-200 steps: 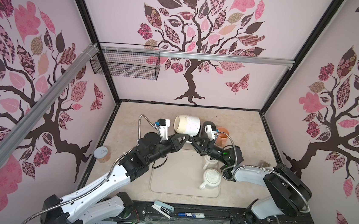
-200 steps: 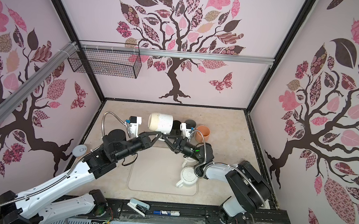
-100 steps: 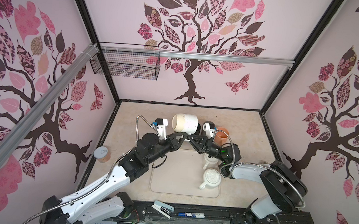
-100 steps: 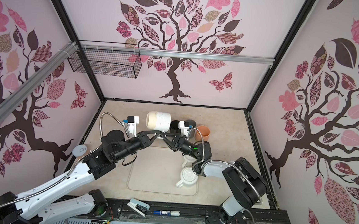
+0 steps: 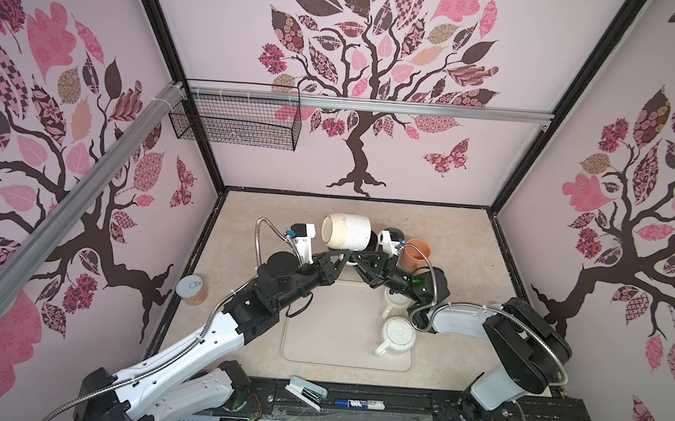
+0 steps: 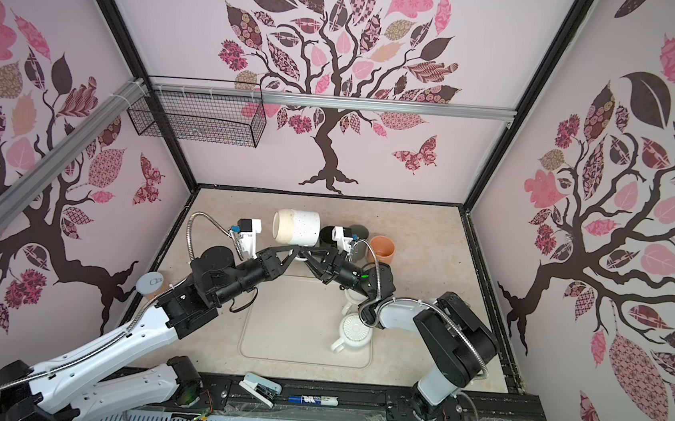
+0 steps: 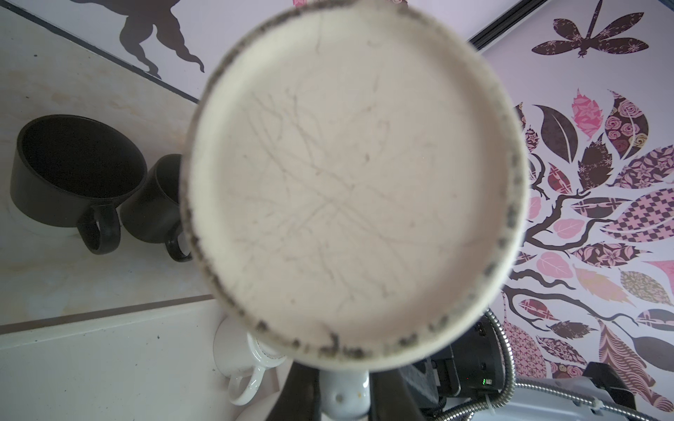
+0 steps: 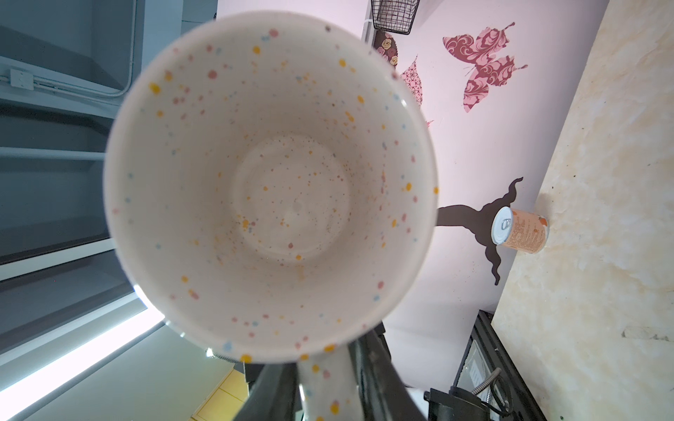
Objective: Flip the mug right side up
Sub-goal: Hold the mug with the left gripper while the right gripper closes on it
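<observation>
Between the left claw [image 5: 342, 257] and the right claw [image 5: 361, 258], which meet tip to tip above the table [image 5: 240, 253]: the mug [image 5: 346, 231]. It is speckled white, lifted clear, and lying on its side. Both top views agree. Its body sits just beyond the fingertips and its handle points back down into them.

Left claw [image 7: 343, 397]: the left wrist view is filled by the mug's scuffed base, which faces this claw. The handle is pinched between the dark fingers [image 7: 299, 393] with no gap to see. Closed tight on the handle.

Right claw [image 8: 324, 393]: the right wrist view looks straight into the mug's mouth. The handle runs down between the fingers [image 8: 375, 382], which stand close on either side, only a little apart. Whether they press the handle or stand just off it, I cannot tell.

Just beyond the right claw, on the table: two black mugs [image 7: 73, 175], upright and side by side, the nearer one partly hidden. An orange cup [image 5: 415, 253] stands beside that claw's camera.

Behind the right claw, under its arm: two white mugs [image 5: 398, 335] on a pale mat [image 5: 329, 335], one half covered by the arm.

Well behind the left claw, out by the side wall: a can [image 5: 192, 289], upright, apart from everything else.
</observation>
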Controlling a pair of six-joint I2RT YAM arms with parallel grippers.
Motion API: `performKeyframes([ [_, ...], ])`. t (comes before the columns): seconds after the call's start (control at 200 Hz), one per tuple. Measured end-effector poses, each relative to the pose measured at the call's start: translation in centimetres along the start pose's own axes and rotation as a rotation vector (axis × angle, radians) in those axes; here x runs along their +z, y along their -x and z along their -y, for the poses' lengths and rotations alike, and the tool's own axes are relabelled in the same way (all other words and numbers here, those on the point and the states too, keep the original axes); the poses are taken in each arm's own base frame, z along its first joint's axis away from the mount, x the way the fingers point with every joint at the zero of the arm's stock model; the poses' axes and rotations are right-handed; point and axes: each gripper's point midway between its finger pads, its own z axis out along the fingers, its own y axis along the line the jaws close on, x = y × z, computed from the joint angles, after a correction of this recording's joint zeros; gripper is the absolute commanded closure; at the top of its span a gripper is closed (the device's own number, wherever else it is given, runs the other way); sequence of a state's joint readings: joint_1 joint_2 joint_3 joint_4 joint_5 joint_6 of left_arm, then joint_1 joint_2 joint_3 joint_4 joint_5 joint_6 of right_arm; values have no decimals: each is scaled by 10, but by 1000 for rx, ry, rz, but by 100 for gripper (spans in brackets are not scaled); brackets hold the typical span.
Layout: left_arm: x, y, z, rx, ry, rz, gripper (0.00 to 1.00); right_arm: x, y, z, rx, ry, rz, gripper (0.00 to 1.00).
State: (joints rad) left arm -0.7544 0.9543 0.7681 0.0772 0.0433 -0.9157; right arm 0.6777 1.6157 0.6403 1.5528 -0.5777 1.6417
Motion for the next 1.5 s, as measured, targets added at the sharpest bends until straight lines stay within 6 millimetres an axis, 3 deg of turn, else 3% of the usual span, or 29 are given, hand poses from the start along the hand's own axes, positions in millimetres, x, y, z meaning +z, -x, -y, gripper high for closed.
performKeyframes([
  [0.385, -1, 16, 14, -111, -59, 65, 100, 16, 9, -24, -71, 73, 2, 89],
  [0.46, -1, 18, 16, -113, -66, 74, 100, 18, 9, -27, -81, 81, -3, 100],
  [0.815, -5, 15, -2, -66, 27, 70, 100, 23, 4, -10, -123, -31, -20, 100],
  [0.97, -4, 12, 2, -37, 28, 35, 100, 21, 3, -16, -173, -69, -14, 100],
  [1.075, -3, 11, 6, -17, 12, 22, 61, 18, 3, -20, -192, -76, -1, 100],
  [1.16, -3, 10, -3, 35, 51, 18, 44, 16, 2, -15, -165, -90, 14, 100],
  [1.34, -10, 3, -23, 101, 141, -8, 31, 11, -2, -3, -119, -124, 9, 100],
  [1.5, -34, 3, -16, 158, 135, -16, 28, 10, -3, 4, -100, -151, 2, 100],
])
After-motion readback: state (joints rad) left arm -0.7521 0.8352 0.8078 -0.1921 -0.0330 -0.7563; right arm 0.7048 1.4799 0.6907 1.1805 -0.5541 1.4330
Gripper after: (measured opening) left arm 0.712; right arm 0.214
